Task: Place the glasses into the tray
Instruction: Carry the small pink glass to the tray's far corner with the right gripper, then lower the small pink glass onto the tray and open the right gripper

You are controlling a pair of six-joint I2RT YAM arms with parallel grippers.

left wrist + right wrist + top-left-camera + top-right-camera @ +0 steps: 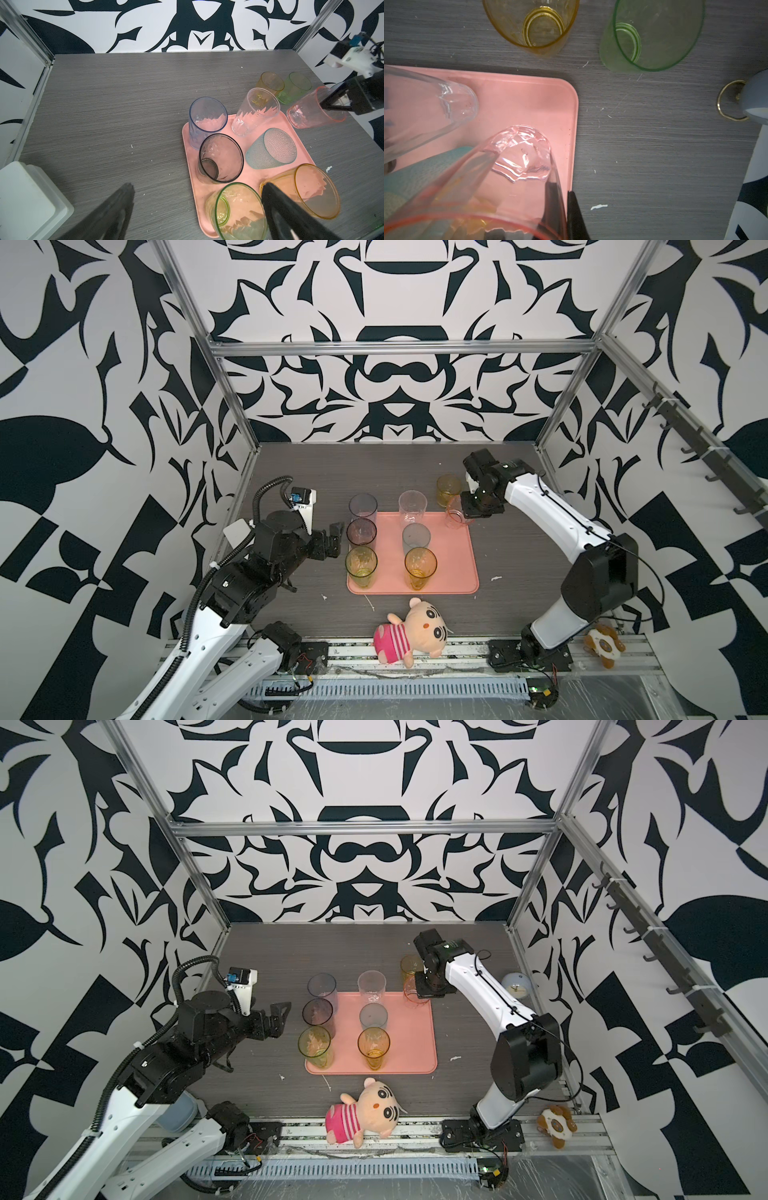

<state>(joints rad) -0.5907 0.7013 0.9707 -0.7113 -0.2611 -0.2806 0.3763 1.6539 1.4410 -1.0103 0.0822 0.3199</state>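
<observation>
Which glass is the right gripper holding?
The pink glass: its rim is pinched by the right gripper over the tray's far corner. The rest stand untouched.

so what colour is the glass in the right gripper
It's a pink glass, best in the left wrist view.

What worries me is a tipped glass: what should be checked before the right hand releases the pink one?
1. Right hand shut on the pink glass at its rim: ok.
2. Glass base over a bare corner of the tray: ok.
3. Base touching the tray: cannot tell.
4. Gap between its base and the clear glass: ok.
5. Left hand open, beside the tray, away from that corner: ok.
6. All glasses on the tray: not ok; the yellow glass and green glass stand on the table.
</observation>
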